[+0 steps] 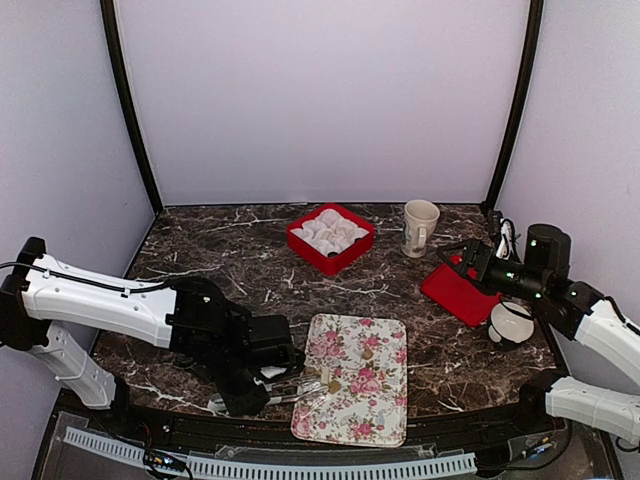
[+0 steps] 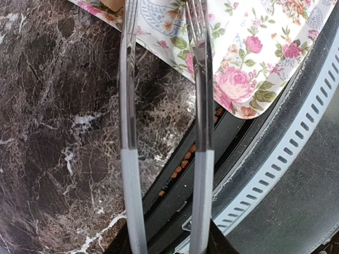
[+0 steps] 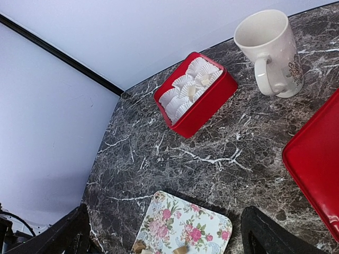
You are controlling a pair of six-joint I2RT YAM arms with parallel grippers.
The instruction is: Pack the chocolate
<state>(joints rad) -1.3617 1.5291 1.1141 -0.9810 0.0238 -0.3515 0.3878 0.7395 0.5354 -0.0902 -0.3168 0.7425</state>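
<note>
Choc pieces (image 3: 139, 246), tan, lie on floral tray (image 1: 385, 420), abt mid-tray; others hard to pick out vs rose print. Metal tongs (image 2: 128, 106) reach over tray's left edge, blades apart, tips by a tan piece. Left tool (image 1: 268, 385), just left of tray, is clamped on the tongs. Red box (image 1: 330, 237) w/ white paper cups (image 3: 185, 87) sits behind tray; mug (image 1: 420, 227) behind & to the right. Red lid (image 1: 455, 292) right of tray; right tool (image 1: 462, 262) above it, fingers spread wide. All on marble worktop (image 1: 200, 250).
</note>
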